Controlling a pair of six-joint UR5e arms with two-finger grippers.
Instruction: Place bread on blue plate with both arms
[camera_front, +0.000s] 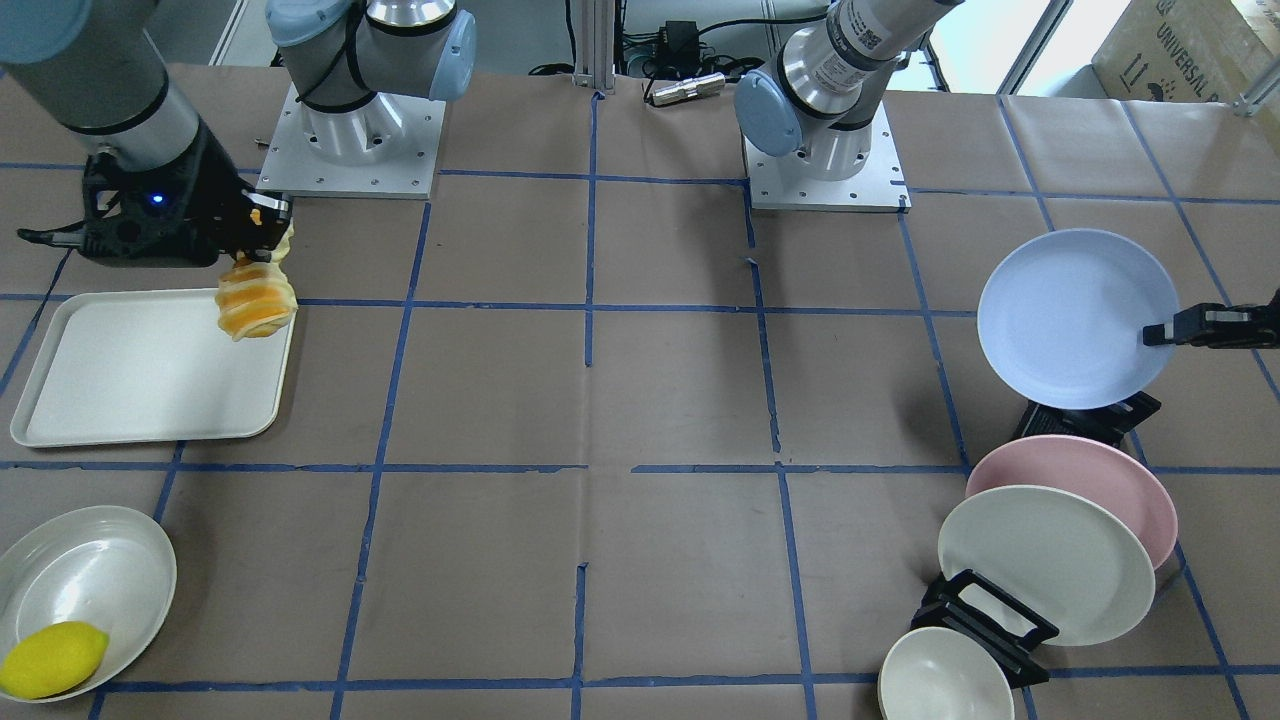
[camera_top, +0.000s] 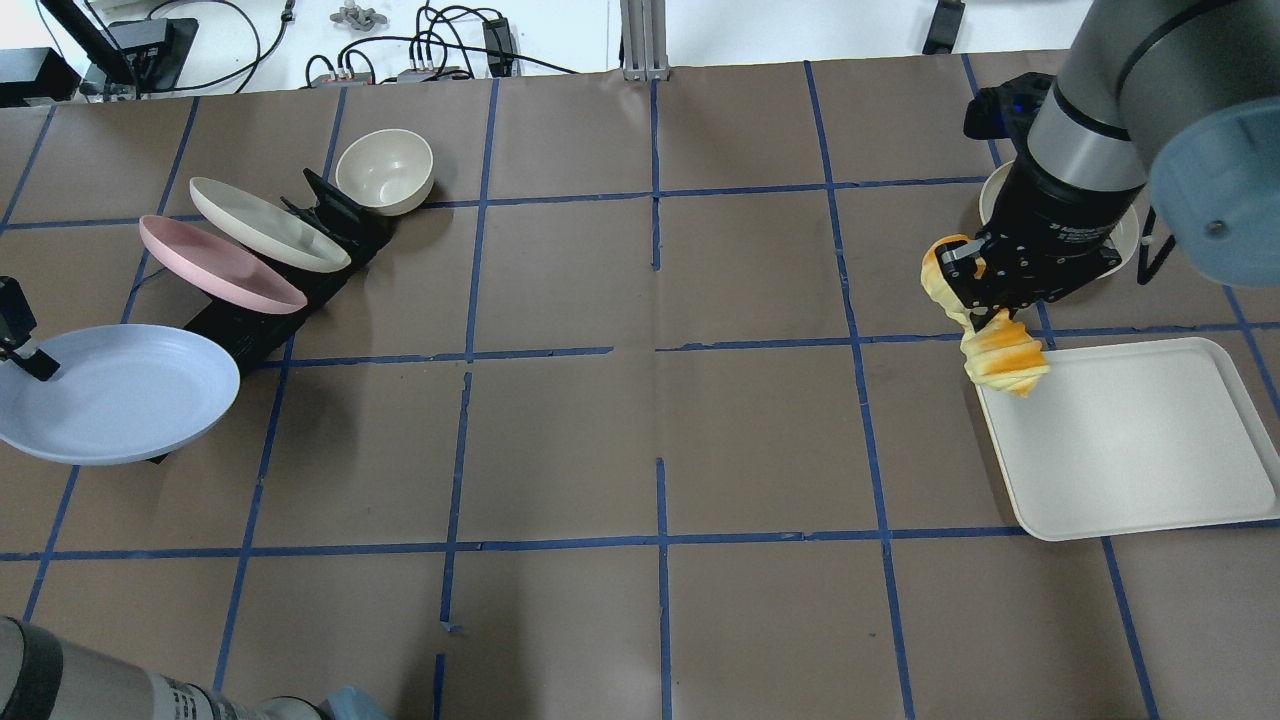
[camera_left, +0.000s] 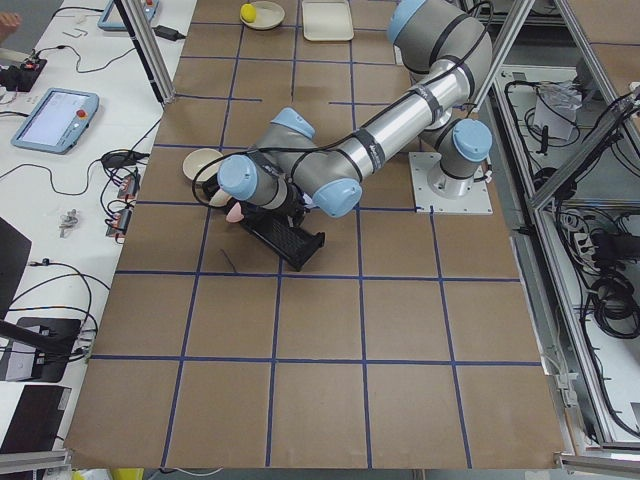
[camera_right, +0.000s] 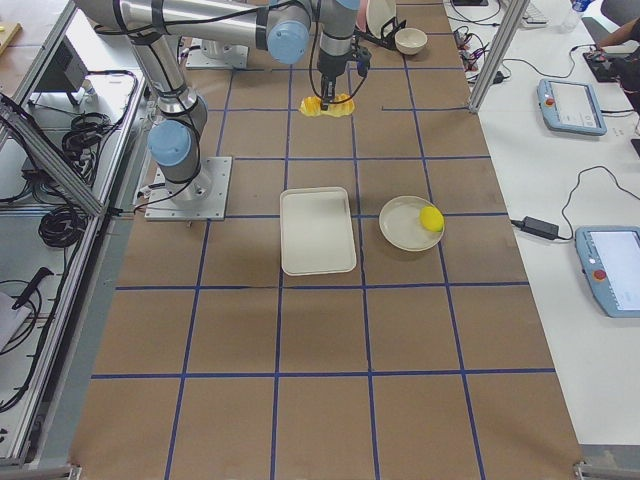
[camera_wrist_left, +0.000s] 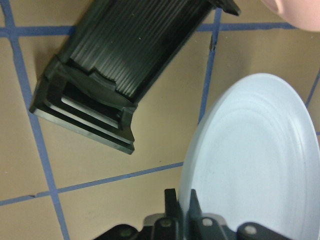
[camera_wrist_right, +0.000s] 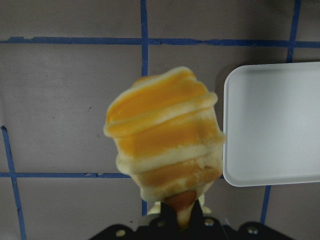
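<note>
The bread, a ridged orange and cream loaf, hangs from my right gripper, which is shut on its upper end. It hangs above the table beside the cream tray. It also shows in the overhead view and fills the right wrist view. My left gripper is shut on the rim of the blue plate and holds it tilted above the table by the black rack. In the left wrist view the plate's edge sits between the fingers.
A black rack holds a pink plate and a cream plate, with a cream bowl beside it. A white bowl with a yellow lemon stands near the tray.
</note>
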